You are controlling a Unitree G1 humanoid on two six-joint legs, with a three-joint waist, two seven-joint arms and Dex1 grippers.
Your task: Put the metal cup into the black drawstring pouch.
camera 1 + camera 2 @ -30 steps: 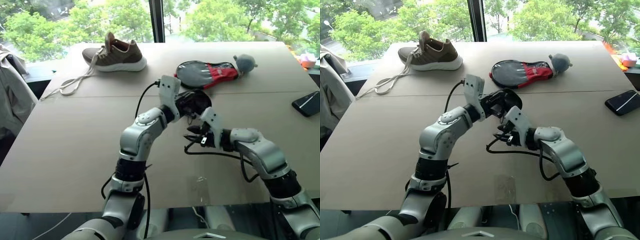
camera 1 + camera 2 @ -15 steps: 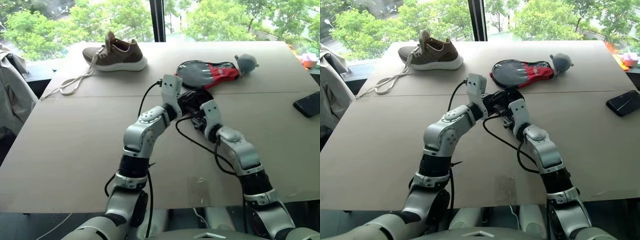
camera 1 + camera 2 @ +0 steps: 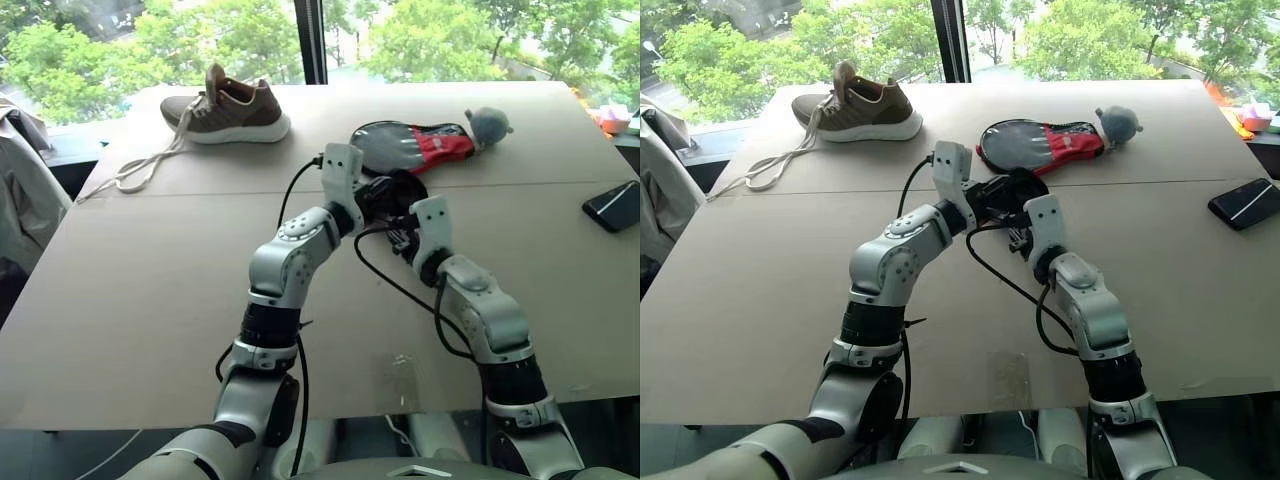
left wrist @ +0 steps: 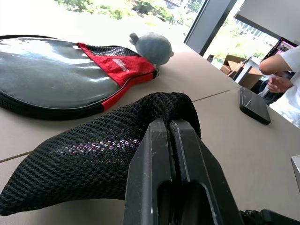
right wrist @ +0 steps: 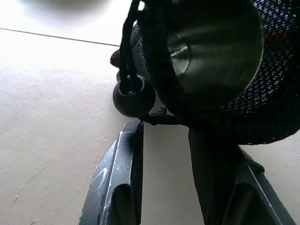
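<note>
My left gripper point(image 4: 169, 123) is shut on the top fold of the black drawstring pouch point(image 4: 93, 154), a mesh bag held just above the table at centre point(image 3: 393, 190). In the right wrist view the metal cup point(image 5: 215, 51) sits inside the pouch's mouth, its shiny hollow facing the camera and the pouch's rim around it. The cord's round toggle point(image 5: 133, 96) hangs beside the mouth. My right gripper point(image 5: 166, 126) is right under that mouth with its fingers apart and bare table between them; one finger point(image 5: 211, 154) reaches the pouch's underside.
A black-and-red paddle cover point(image 3: 410, 145) with a grey plush ball point(image 3: 490, 125) lies just behind the pouch. A brown shoe point(image 3: 235, 108) with loose laces is at the far left, a dark phone point(image 3: 612, 205) at the right edge. A person point(image 4: 286, 70) sits beyond the table.
My right arm has swung in from the right; its gripper has turned and moved up to the pouch's mouth. The left gripper has kept the pouch in place.
</note>
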